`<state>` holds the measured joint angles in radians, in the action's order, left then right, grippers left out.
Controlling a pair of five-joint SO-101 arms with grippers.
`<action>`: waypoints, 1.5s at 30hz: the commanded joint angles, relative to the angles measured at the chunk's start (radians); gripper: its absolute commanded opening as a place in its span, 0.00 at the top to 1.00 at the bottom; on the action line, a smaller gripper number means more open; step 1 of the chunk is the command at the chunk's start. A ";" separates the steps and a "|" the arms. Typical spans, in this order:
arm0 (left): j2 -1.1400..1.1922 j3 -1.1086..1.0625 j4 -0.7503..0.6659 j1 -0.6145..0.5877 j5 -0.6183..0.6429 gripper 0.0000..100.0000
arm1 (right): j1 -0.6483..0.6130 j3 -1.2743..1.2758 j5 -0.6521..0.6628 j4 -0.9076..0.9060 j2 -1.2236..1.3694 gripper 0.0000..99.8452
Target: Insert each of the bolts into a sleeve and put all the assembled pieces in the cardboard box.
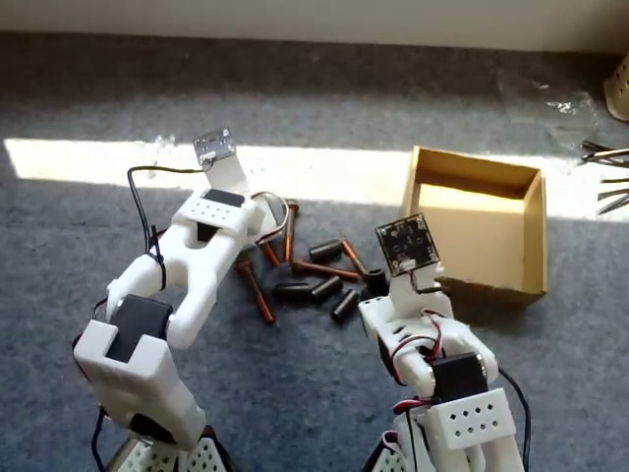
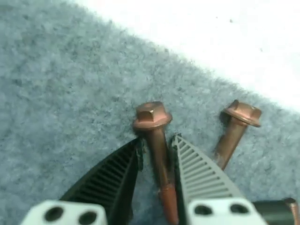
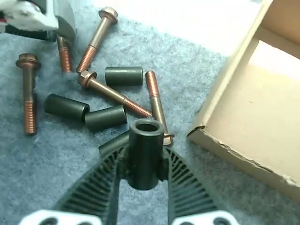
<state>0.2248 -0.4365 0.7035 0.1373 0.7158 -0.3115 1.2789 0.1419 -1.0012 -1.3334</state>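
Left wrist view: bolt (image 2: 151, 116) between left gripper (image 2: 157, 139) jaws, not yet gripped.

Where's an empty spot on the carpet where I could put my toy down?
Bare carpet lies between the two arms' bases, nearer than the bolts and sleeves. More lies beside the left arm, on its side away from the cardboard box, whose floor is bare too. It's crowded mid-carpet, where that pile sits between the arms.

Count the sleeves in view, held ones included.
5. One sleeve stands upright in the right claw; three lie loose among the bolts; one lies partly hidden behind that claw. Others may be hidden.
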 commanded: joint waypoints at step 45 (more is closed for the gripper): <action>-0.030 0.160 0.052 -0.005 -0.601 1.00 | -0.033 0.165 0.000 0.298 -0.015 1.00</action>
<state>0.2371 -0.3644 0.7234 0.0990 0.1527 -0.3130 1.4308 0.1419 -0.7848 -1.3334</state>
